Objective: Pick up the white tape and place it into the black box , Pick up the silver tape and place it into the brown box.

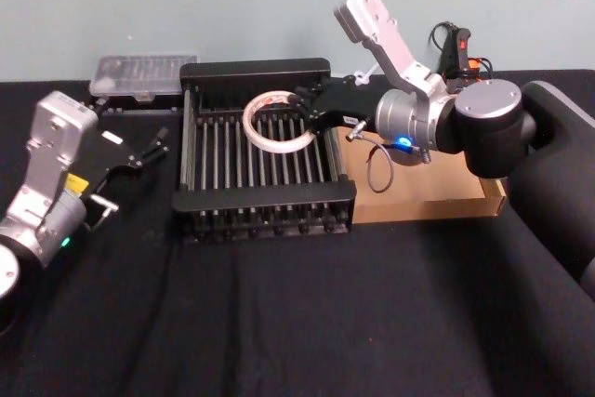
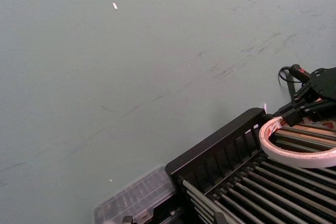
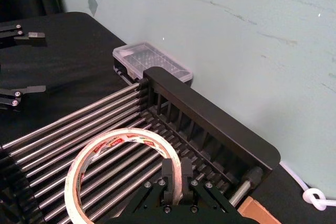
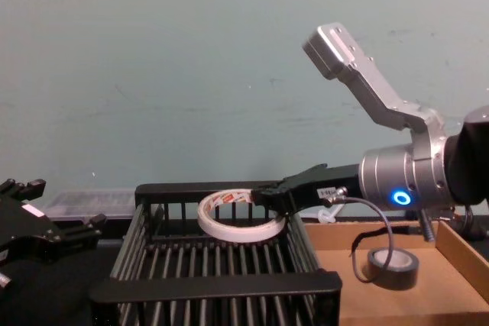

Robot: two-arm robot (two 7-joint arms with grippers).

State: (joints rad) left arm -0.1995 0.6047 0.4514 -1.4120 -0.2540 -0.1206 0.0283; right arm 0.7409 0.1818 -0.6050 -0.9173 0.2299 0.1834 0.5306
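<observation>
The white tape (image 1: 256, 132) is a wide thin ring with red print inside. My right gripper (image 1: 302, 118) is shut on its rim and holds it tilted over the black box (image 1: 265, 197), about level with the rim (image 4: 214, 286). The right wrist view shows the fingers (image 3: 169, 174) pinching the ring (image 3: 76, 177) above the floor bars. The silver tape (image 4: 393, 267) lies flat in the brown box (image 4: 451, 295), right of the crate. My left gripper (image 1: 151, 148) hangs open over the table left of the crate.
A clear plastic case (image 1: 144, 72) sits behind the crate's far left corner. A black and orange tool (image 1: 460, 48) stands at the back right. A cable loop (image 1: 376, 169) hangs under my right wrist. Black cloth covers the table's front.
</observation>
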